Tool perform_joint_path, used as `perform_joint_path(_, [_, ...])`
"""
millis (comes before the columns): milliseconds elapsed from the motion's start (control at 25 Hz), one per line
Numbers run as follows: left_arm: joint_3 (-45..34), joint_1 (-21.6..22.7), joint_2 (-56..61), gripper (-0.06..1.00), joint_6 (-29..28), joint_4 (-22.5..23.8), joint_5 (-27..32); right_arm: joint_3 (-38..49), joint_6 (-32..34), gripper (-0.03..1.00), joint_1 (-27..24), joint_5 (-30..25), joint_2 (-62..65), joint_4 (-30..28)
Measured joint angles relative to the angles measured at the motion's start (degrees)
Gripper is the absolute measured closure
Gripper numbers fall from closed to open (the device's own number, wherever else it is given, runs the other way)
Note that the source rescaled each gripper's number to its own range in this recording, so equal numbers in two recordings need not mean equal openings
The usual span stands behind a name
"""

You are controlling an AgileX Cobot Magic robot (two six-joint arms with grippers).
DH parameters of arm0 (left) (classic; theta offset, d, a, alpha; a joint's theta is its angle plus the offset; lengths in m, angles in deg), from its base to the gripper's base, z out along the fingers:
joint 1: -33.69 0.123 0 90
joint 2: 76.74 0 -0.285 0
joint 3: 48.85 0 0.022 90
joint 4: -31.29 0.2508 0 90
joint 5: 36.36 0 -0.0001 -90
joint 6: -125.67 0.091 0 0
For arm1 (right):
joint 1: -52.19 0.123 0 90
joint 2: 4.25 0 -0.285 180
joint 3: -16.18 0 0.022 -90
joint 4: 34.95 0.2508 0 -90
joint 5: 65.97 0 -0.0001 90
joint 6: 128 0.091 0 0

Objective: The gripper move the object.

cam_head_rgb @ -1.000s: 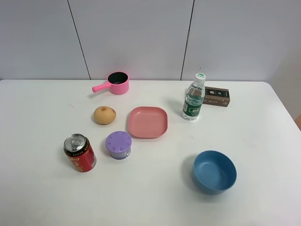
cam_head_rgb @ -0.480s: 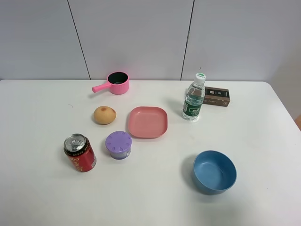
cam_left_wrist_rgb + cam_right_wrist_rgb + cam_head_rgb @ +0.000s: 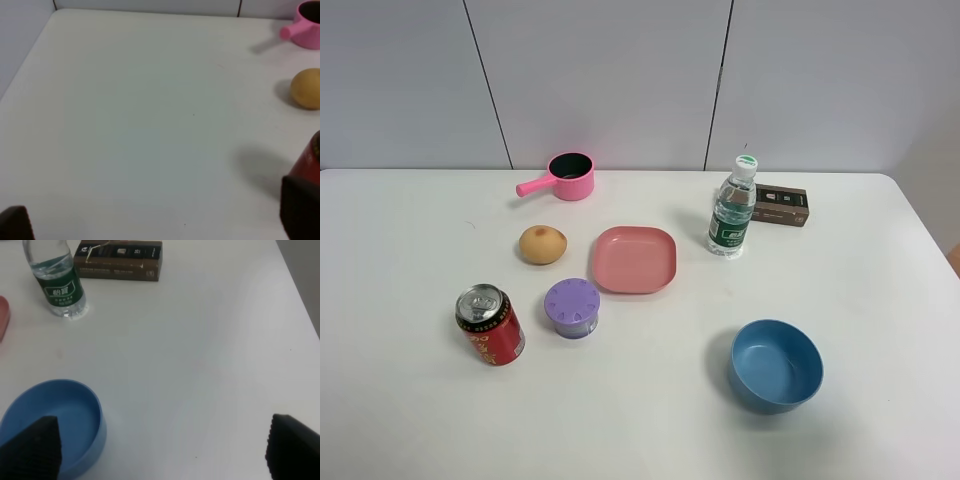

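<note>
The red drink can [image 3: 490, 325] with a silver top stands upright on the white table [image 3: 410, 240] at the front left, beside the purple ridged-lid container [image 3: 572, 307]. In the left wrist view a sliver of the can [image 3: 311, 159] shows at the edge, just behind one black fingertip [image 3: 300, 210]. My left gripper [image 3: 157, 220] is open and empty, its jaws spread wide over bare table. My right gripper [image 3: 160, 447] is open and empty, one fingertip [image 3: 30, 445] in front of the blue bowl. Neither arm shows in the exterior high view.
A yellow-brown fruit [image 3: 542, 244], a pink saucepan [image 3: 565, 177], a pink square plate [image 3: 635, 259], a green-labelled water bottle [image 3: 732, 210], a brown box [image 3: 781, 204] and a blue bowl [image 3: 775, 365] stand on the table. The wall runs along the table's far edge.
</note>
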Motion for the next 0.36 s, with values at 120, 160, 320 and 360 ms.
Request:
perform_joint_path(120, [0.0, 0.0, 0.0, -0.06, 0.0, 0.0, 0.0, 0.0, 0.0, -0.01, 0.0, 0.38, 0.0, 0.0])
perform_joint_path(160, [0.0, 0.0, 0.0, -0.06, 0.0, 0.0, 0.0, 0.0, 0.0, -0.01, 0.0, 0.44, 0.0, 0.0])
perform_joint_path(320, [0.0, 0.0, 0.0, -0.06, 0.0, 0.0, 0.0, 0.0, 0.0, -0.01, 0.0, 0.44, 0.0, 0.0])
perform_joint_path(360, [0.0, 0.0, 0.0, -0.06, 0.0, 0.0, 0.0, 0.0, 0.0, -0.01, 0.0, 0.44, 0.0, 0.0])
